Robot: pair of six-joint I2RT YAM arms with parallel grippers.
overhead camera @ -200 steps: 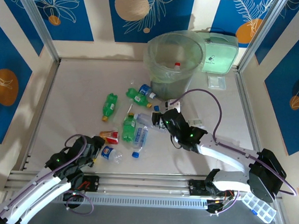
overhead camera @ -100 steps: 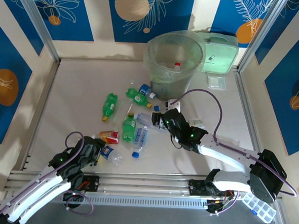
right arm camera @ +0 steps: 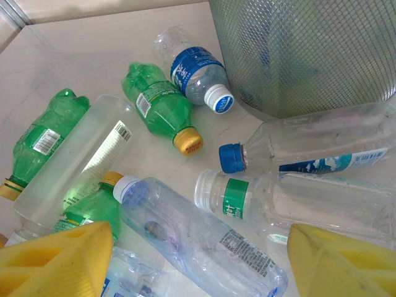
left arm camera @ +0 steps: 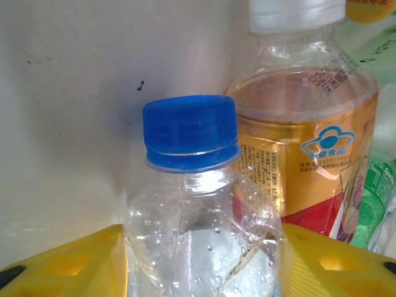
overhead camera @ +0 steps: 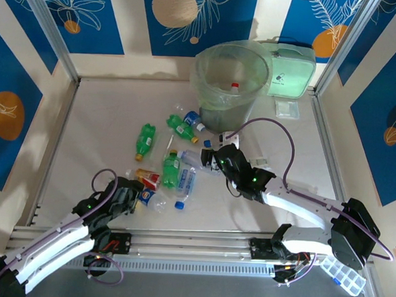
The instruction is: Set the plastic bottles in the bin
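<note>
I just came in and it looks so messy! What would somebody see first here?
A heap of plastic bottles, green and clear, lies scattered in the middle of the table. Behind them, at the far side, stands the big round bin, lined in pale green. Near the front, the left gripper is closing on a clear bottle with a blue cap between its yellow fingers.

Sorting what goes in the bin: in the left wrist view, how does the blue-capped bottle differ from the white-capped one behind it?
The blue-capped bottle is clear plastic beaded with droplets; the white-capped bottle wears an orange-and-red label. The blue-capped bottle sits between the yellow fingers; the white-capped bottle lies beyond them. Both are capped plastic bottles.
</note>
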